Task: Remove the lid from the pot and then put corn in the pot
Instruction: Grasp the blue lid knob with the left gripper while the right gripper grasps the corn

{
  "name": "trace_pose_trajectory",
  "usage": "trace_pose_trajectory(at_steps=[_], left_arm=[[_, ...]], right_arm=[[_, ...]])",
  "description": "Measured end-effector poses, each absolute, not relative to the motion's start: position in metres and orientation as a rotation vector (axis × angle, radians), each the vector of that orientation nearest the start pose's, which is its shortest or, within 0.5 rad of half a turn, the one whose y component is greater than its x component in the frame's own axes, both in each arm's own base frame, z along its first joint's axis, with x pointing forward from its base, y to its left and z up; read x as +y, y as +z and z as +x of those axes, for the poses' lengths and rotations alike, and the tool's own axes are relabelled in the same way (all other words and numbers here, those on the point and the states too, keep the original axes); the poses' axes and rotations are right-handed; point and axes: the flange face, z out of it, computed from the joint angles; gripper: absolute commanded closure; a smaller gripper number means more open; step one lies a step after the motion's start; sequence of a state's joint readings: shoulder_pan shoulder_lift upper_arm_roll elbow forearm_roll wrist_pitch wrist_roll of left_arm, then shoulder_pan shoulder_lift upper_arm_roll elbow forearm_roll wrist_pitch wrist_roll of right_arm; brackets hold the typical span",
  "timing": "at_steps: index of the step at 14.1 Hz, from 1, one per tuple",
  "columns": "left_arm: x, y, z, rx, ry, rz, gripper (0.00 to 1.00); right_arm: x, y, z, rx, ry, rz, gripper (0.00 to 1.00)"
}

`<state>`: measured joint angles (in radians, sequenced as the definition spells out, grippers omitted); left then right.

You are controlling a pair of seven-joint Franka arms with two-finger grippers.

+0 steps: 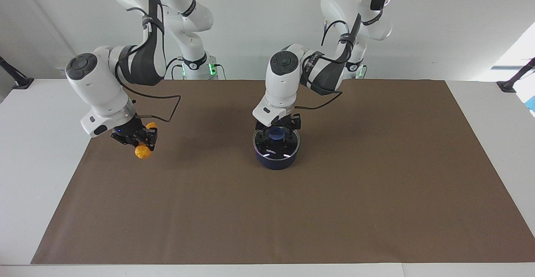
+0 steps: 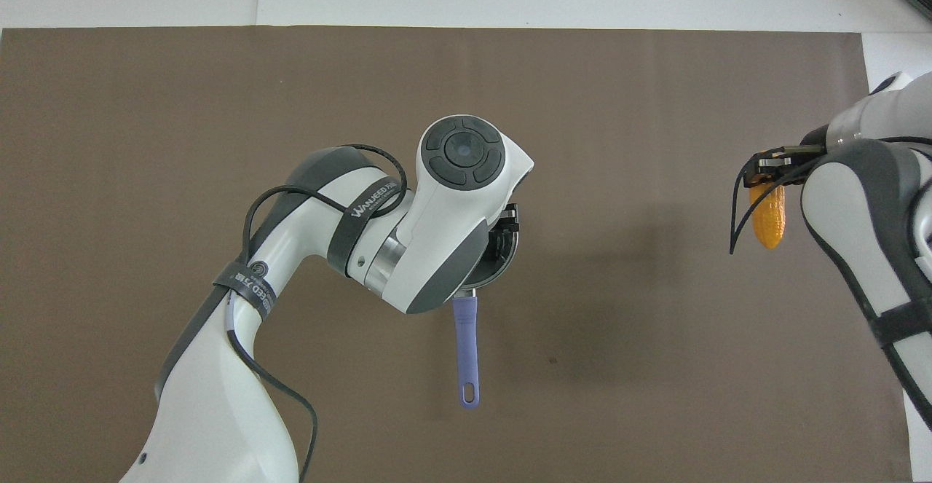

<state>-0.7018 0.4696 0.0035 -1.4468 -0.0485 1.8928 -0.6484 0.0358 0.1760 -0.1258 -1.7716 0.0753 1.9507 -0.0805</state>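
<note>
The dark blue pot [image 1: 276, 162] stands mid-mat with the glass lid [image 1: 273, 151] on it. In the overhead view its long blue handle [image 2: 466, 352] points toward the robots. My left gripper [image 1: 276, 133] is down on the lid, its fingers open on either side of the blue knob [image 1: 276, 135]. In the overhead view my left hand covers most of the pot, and only an edge of the lid [image 2: 512, 250] shows. My right gripper [image 1: 140, 140] is shut on the yellow-orange corn [image 1: 143, 152] and holds it above the mat toward the right arm's end; the corn also shows in the overhead view [image 2: 769, 217].
A brown mat [image 1: 292, 218] covers most of the white table [image 1: 33, 151]. Black fixtures [image 1: 16, 80] stand at the table's corners nearest the robots. No other loose objects show on the mat.
</note>
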Motion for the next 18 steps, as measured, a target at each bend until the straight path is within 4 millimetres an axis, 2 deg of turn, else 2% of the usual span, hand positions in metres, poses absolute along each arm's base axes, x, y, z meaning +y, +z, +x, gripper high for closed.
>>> trace_pose_trajectory(at_steps=[1,9,10,12,13,14,15,18], left_arm=[[-0.448,0.416,0.527,0.047,0.072,-3.16,0.12],[-0.448,0.416,0.527,0.036,0.072,-3.161,0.16],[-0.448,0.416,0.527,0.035,0.069,-3.162,0.22],[-0.449,0.413,0.528,0.033,0.067,-3.163,0.46],[-0.448,0.412,0.528,0.032,0.067,-3.161,0.65],[-0.448,0.412,0.529,0.03,0.065,-3.162,0.89],[-0.448,0.412,0.529,0.03,0.065,-3.162,1.0],[-0.448,0.412,0.529,0.03,0.065,-3.162,1.0]], right_arm=[[-0.046,0.472,0.603,0.05,-0.002,-3.092,1.0],[-0.042,0.556,0.56,0.013,0.047,-3.098,1.0],[-0.042,0.566,0.557,0.009,0.055,-3.102,1.0],[-0.042,0.579,0.554,0.005,0.063,-3.109,1.0],[-0.043,0.582,0.554,0.004,0.063,-3.111,1.0],[-0.043,0.583,0.554,0.004,0.061,-3.113,1.0],[-0.043,0.582,0.554,0.004,0.062,-3.114,1.0],[-0.041,0.583,0.554,-0.001,0.062,-3.115,1.0]])
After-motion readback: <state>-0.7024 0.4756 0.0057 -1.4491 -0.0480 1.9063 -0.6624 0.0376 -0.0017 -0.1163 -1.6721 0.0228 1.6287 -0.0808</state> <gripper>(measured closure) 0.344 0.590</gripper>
